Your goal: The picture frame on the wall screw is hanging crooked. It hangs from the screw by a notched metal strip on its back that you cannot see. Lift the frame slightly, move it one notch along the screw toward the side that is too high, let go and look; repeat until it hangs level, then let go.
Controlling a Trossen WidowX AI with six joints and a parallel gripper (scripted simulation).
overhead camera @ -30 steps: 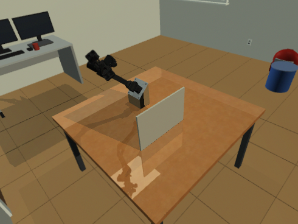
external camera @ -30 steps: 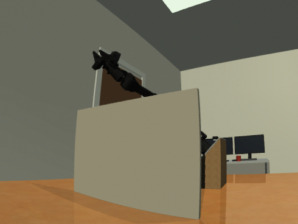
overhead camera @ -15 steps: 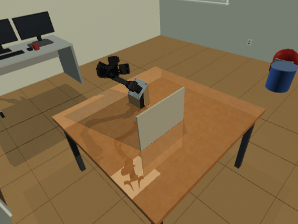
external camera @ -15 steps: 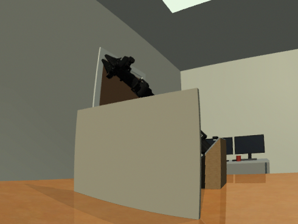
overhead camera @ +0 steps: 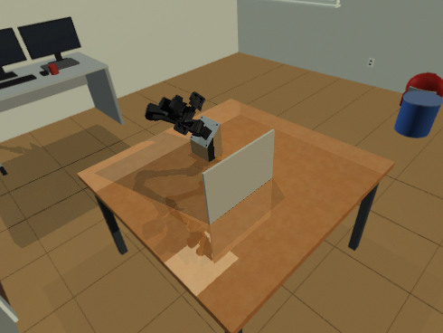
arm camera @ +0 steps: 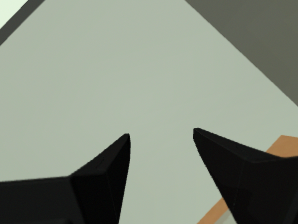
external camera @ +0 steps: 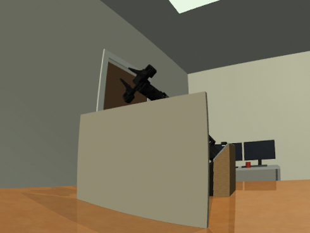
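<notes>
The picture frame (arm camera: pixel 284 146) shows only in the wrist view, at the lower right: an orange-brown corner and strip with a pale inside. It hangs on the pale upright panel (overhead camera: pixel 240 176) (external camera: pixel 142 158) (arm camera: pixel 160 60), whose far side faces the top and exterior views, so those views hide the frame. Most of the frame, the screw and the notched strip are hidden, and I cannot tell its tilt. My gripper (external camera: pixel 125 74) (arm camera: pixel 161 135) is open, with nothing between its fingers. It is raised on the frame's side of the panel and shows over the panel's top edge in the exterior view.
The arm's base stands on a block (overhead camera: pixel 202 148) (external camera: pixel 221 177) behind the panel. The panel stands on the wooden table (overhead camera: pixel 316 181). A desk with monitors stands farther off, and a blue bin (overhead camera: pixel 415 115) is on the far right in the top view.
</notes>
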